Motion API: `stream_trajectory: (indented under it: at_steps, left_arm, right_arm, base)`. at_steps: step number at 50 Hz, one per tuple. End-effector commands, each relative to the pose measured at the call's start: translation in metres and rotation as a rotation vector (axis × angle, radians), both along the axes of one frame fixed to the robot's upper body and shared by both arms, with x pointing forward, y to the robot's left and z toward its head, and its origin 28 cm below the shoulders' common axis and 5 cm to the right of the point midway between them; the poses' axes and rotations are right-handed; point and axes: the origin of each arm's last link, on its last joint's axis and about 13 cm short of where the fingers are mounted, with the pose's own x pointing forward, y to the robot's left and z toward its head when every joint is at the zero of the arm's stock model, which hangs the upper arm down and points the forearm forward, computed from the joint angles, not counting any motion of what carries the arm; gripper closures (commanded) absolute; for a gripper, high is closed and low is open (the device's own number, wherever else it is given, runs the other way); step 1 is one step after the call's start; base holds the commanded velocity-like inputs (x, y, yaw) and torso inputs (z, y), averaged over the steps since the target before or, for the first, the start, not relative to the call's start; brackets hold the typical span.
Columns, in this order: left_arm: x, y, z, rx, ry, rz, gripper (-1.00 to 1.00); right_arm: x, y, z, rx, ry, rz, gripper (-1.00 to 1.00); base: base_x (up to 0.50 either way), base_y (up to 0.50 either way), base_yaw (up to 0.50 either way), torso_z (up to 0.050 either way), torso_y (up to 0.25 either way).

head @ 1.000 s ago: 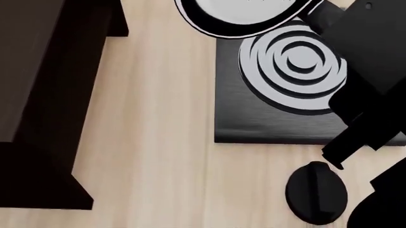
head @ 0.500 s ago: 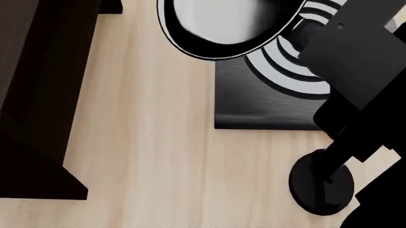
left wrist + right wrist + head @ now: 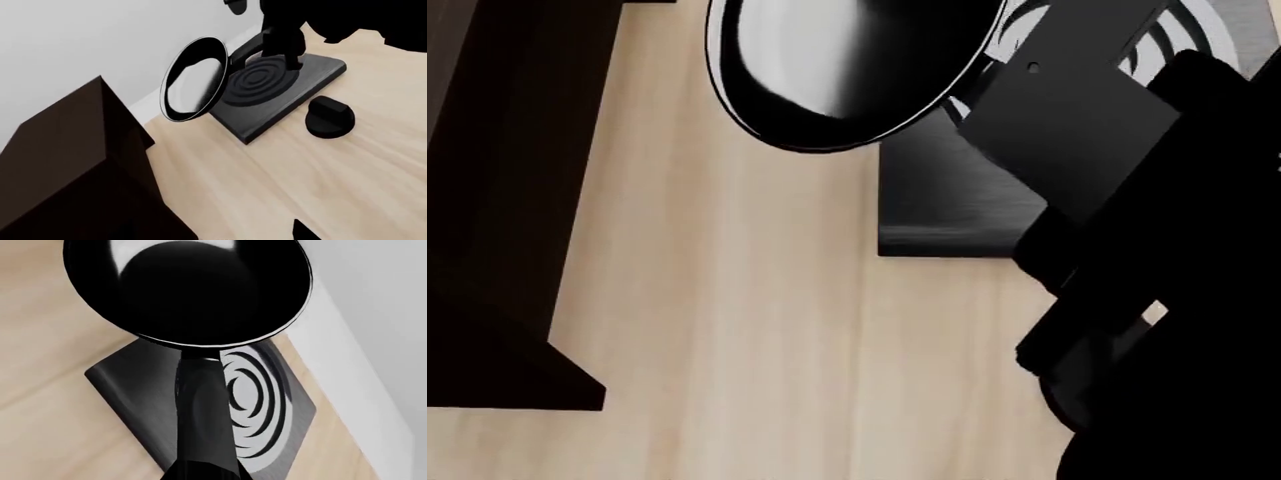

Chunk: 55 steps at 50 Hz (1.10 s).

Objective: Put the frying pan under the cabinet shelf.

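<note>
At the end of the long black handle, the right tool (image 3: 1054,120) seems to grip the frying pan (image 3: 841,70), though its tips are hidden by its own dark body, so this is a guess from how the pan hangs in the air. From the left wrist view the pan (image 3: 193,80) is tilted up on its side, above the edge of the square black plate (image 3: 280,95) with rings. In the head view the pan sits near 12 o'clock, the plate (image 3: 941,215) just under it toward 1 o'clock. The cabinet shelf (image 3: 501,200) stands at 9 o'clock, apart from the pan, with bare table (image 3: 747,330) between them. The small round knob (image 3: 328,117) lies on the table beside the plate.

What could go wrong: the pan is tipped and held far out on its handle, so it may twist or slip. Its rim may also bump the shelf's side panel if it goes in too high.

The left tool is out of sight, bar a dark bit at the edge of its own view. The gap under the shelf cannot be seen.
</note>
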Motion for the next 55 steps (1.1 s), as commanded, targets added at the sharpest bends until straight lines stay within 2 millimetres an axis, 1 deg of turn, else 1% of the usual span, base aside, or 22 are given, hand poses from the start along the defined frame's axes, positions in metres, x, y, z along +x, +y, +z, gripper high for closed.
stream_trajectory:
  at_steps: [1,5,15,18,20,25,37,39,40,41,50,55]
  left_arm:
    - [0.004,0.000,-0.004,-0.012,0.006,0.006,-1.00]
    - [0.005,0.001,-0.005,-0.010,0.003,0.009,-1.00]
    - [0.005,0.000,-0.005,-0.004,0.002,0.010,-1.00]
    - [0.006,0.000,-0.005,-0.002,-0.007,0.015,-1.00]
    - [0.009,0.000,-0.008,-0.006,0.000,0.011,-1.00]
    - [0.016,0.001,-0.014,-0.005,0.003,0.012,-1.00]
    - [0.027,0.002,-0.020,-0.008,0.009,0.012,-1.00]
    - [0.037,0.003,-0.024,-0.006,0.010,0.012,-1.00]
    - [0.050,0.004,-0.026,-0.013,0.000,0.030,-1.00]
    - [0.058,0.004,-0.026,-0.007,0.010,0.015,-1.00]
    - [0.057,0.005,-0.026,-0.007,0.019,0.019,-1.00]
    - [0.061,0.004,-0.025,-0.003,0.021,0.018,-1.00]
  right_arm:
    - [0.000,0.008,-0.002,0.012,-0.038,-0.004,1.00]
    - [0.002,0.010,-0.006,0.024,-0.027,0.001,1.00]
    - [0.002,0.009,-0.023,0.029,0.024,0.007,1.00]
    - [0.003,0.011,-0.024,0.033,0.030,0.010,1.00]
    - [0.007,0.016,-0.030,0.033,0.051,0.010,1.00]
    - [0.010,0.022,-0.037,0.037,0.079,0.020,1.00]
    - [0.015,0.034,-0.047,0.033,0.118,0.043,1.00]
    - [0.015,0.035,-0.049,0.030,0.121,0.043,1.00]
    - [0.015,0.036,-0.050,0.029,0.127,0.046,1.00]
    - [0.015,0.036,-0.051,0.028,0.128,0.047,1.00]
    - [0.016,0.043,-0.059,0.023,0.153,0.070,1.00]
    - [0.017,0.046,-0.060,0.023,0.164,0.074,1.00]
  base:
    - [0.00,0.00,0.00,0.000,0.000]
    - [0.00,0.00,0.00,0.000,0.000]
    - [0.00,0.00,0.00,0.000,0.003]
    - [0.00,0.00,0.00,0.000,0.003]
    - [0.00,0.00,0.00,0.000,0.000]
    - [0.00,0.00,0.00,0.000,0.002]
    - [0.00,0.00,0.00,0.000,0.002]
    - [0.00,0.00,0.00,0.000,0.005]
    - [0.00,0.00,0.00,0.000,0.000]
    - [0.00,0.00,0.00,0.000,0.000]
    - [0.00,0.00,0.00,0.002,0.002]
    - [0.00,0.00,0.00,0.000,0.002]
